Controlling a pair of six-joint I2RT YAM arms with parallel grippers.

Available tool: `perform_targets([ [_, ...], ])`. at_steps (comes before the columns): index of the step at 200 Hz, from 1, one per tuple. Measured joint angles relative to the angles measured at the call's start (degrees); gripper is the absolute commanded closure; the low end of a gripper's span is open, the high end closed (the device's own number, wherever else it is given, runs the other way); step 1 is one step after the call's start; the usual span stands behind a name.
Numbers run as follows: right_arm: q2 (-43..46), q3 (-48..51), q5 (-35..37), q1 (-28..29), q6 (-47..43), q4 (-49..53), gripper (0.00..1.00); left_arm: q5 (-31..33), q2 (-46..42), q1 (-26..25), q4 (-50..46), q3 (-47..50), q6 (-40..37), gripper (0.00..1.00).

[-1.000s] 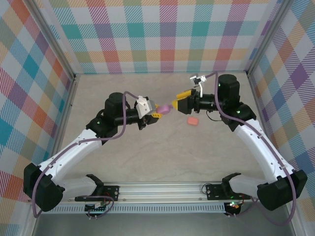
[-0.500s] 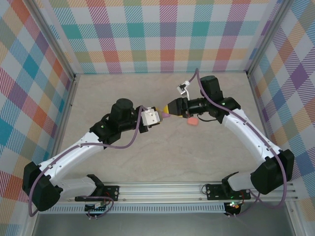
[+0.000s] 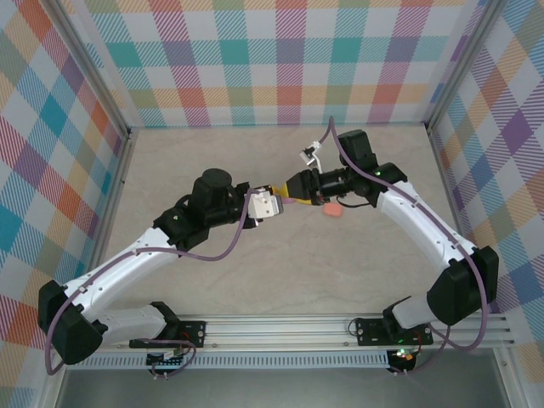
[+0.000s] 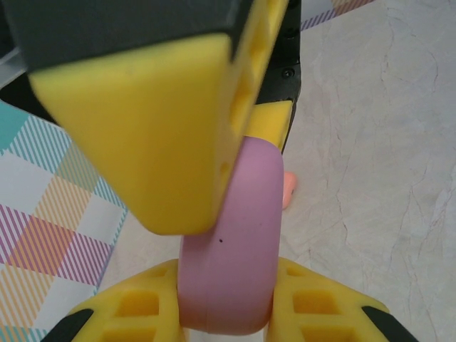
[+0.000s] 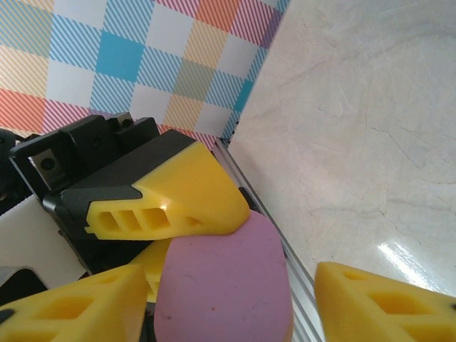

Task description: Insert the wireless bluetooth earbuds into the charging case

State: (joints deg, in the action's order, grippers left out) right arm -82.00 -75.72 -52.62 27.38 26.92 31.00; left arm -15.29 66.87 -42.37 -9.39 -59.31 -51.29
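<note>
Purple case [image 4: 235,235] caught from two sides.
My left gripper [image 4: 226,313] clamps it; my right gripper [image 5: 228,299] straddles it, jaws apart.

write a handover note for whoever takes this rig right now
Left hand: shut on the purple case, held above the table.
Right hand: open, fingers either side of the same case, gap on one side.
Salmon piece lies on the table just beyond them.
Done: case picked up, looks closed.
Left: open it, put the earbuds in.
</note>
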Motion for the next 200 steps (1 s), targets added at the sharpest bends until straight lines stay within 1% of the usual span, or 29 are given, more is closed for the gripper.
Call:
perform_targets([
  [29,-0.1,-0.7,-0.5,0.1,-0.9,1.6,0.4,0.0,0.0,0.0,-1.4,-0.9,-0.7,0.87],
  [93,-0.7,-3.0,-0.6,0.5,-4.1,6.3,0.41,0.0,0.0,-0.2,-4.3,-1.7,-0.9,0.86],
  [145,-4.4,-6.9,-0.8,0.9,-7.0,11.3,0.41,1.0,0.3,-0.3,-6.7,-3.9,-0.9,0.85],
  [152,-4.8,-7.2,-0.8,1.1,-7.4,11.8,0.43,1.3,0.3,-0.3,-7.0,-4.0,-0.9,0.85],
  [161,-5.1,-7.3,-0.8,1.3,-7.9,12.3,0.47,1.4,0.3,-0.3,-7.3,-4.0,-0.9,0.85],
  [174,-5.2,-7.3,-0.9,1.6,-8.4,12.8,0.58,1.5,0.3,-0.3,-8.0,-4.0,-0.9,0.84],
  [181,-5.2,-7.6,-0.8,1.6,-8.8,13.1,0.63,1.4,0.3,-0.3,-8.4,-4.0,-0.9,0.83],
  [190,-5.2,-7.6,-0.6,1.6,-9.7,13.4,0.67,1.5,0.3,-0.3,-8.7,-4.0,-0.8,0.8],
  [200,-5.2,-7.6,-0.4,1.6,-10.0,13.6,0.71,1.7,0.3,-0.3,-8.7,-4.0,-0.7,0.69],
])
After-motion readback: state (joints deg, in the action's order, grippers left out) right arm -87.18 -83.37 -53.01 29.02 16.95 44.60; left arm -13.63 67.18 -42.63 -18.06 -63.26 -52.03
